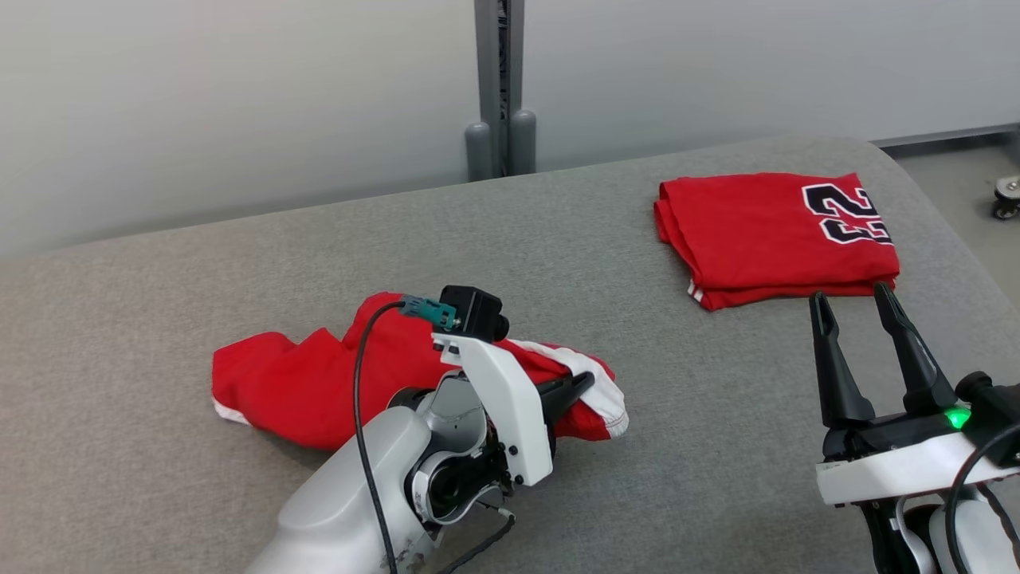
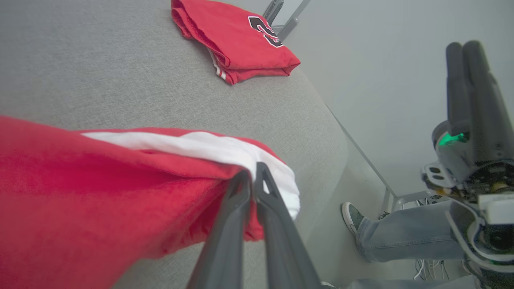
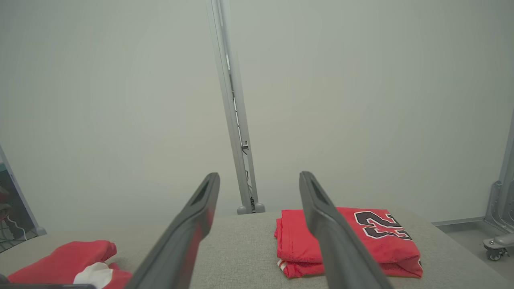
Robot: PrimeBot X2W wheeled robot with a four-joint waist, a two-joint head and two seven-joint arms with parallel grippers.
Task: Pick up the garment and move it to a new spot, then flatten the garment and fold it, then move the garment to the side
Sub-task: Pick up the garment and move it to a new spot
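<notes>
Grey padded worktop (image 1: 558,263) carrying two red textiles. The garment (image 1: 303,383), crumpled and unfolded, lies in the near-left part of the worktop, well apart from the right edge; a white band (image 1: 594,379) runs along its right-hand end. The left gripper (image 1: 578,387) reaches in from the near edge, its two dark fingers pressed together and pinching the garment at this white-banded end, with red cloth bunched on both sides of the fingertips, as the left wrist view shows. The rest of the garment rests on the worktop. The right gripper (image 1: 853,296) hangs over the near-right part of the worktop with its fingers spread wide and nothing between them; its tips point toward the far edge and stand just short of a folded red jersey (image 1: 773,235). This jersey, printed with a dark number 23 (image 1: 846,214), lies flat by the far-right corner. A grey upright post (image 1: 500,80) stands behind the far edge. Beyond the right edge, the left wrist view shows a person's shoe (image 2: 351,216) and a jeans leg (image 2: 405,237) on the floor.
</notes>
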